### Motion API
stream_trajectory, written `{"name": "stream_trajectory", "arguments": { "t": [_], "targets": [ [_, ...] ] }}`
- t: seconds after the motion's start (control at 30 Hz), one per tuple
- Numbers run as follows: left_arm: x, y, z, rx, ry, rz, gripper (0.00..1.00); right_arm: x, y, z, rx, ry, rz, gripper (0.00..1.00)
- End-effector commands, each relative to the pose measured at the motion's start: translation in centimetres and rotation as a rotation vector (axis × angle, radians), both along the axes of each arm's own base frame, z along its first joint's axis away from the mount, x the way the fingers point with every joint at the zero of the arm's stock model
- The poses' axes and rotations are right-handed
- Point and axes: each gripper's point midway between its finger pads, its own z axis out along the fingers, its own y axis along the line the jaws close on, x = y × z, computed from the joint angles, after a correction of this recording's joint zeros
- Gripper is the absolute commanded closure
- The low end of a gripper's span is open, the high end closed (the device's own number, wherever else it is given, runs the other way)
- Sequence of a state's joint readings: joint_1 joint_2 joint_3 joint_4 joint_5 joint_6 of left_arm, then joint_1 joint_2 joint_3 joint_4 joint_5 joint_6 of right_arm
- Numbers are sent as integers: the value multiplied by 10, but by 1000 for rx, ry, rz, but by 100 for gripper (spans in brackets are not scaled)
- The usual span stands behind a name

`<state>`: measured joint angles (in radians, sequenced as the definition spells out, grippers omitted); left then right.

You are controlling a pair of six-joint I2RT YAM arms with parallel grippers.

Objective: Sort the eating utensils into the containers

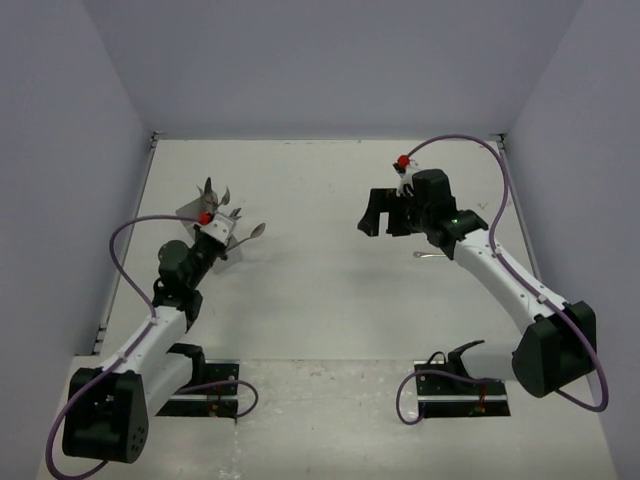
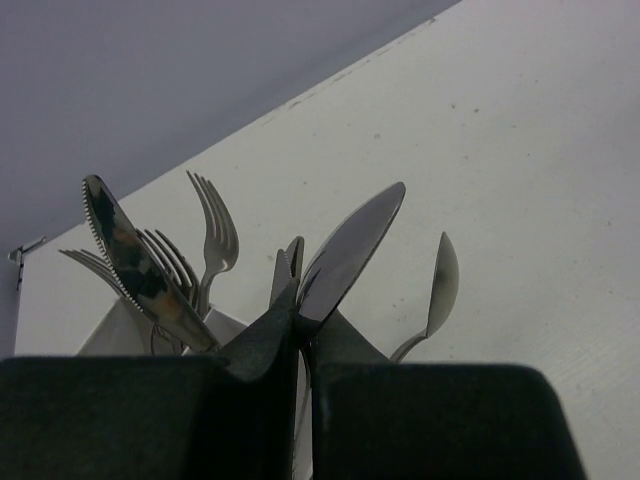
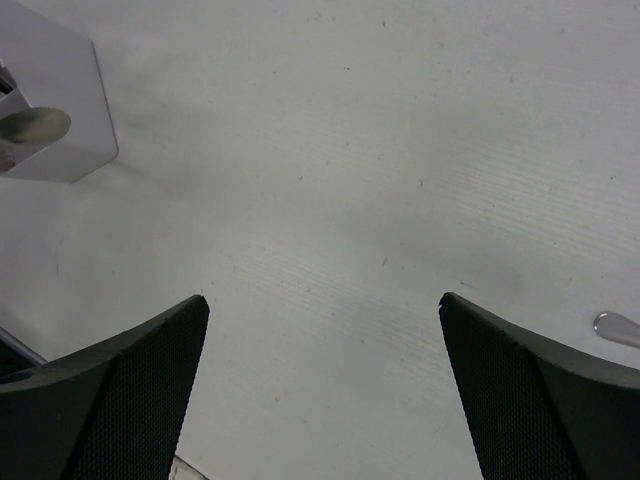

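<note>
The white table (image 1: 330,300) spreads beneath me. The grey holder (image 1: 190,210) stands at its left, holding forks (image 2: 215,230) and a serrated knife (image 2: 130,260). My right gripper (image 3: 322,300) gapes wide above bare table. My left gripper (image 2: 300,310) pinches 1 knife (image 2: 350,250) beside the holder, a spoon (image 2: 440,285) close by.

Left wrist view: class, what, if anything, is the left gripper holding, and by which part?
A table knife, pinched low on its blade between the shut jaws of the left gripper; its handle is hidden.
</note>
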<state>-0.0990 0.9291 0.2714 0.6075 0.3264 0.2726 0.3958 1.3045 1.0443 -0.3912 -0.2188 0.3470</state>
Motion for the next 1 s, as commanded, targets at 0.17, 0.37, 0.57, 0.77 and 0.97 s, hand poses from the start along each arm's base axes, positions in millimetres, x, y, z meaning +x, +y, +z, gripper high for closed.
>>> {"name": "stream_trajectory", "arguments": {
  "t": [0.17, 0.37, 0.57, 0.77, 0.97],
  "targets": [
    [19, -1, 11, -6, -20, -22, 100, 16, -22, 1, 37, 35, -179, 1],
    [24, 5, -10, -30, 73, 15, 100, 32, -64, 11, 96, 27, -408, 1],
    [13, 4, 4, -57, 65, 14, 57, 31, -98, -16, 145, 148, -617, 1],
    [5, 7, 31, -67, 20, 28, 0, 32, -137, -50, 117, 268, -883, 1],
    [5, 7, 87, -135, -49, 38, 0, 28, -172, -91, 65, 416, -1122, 1]
  ]
}}
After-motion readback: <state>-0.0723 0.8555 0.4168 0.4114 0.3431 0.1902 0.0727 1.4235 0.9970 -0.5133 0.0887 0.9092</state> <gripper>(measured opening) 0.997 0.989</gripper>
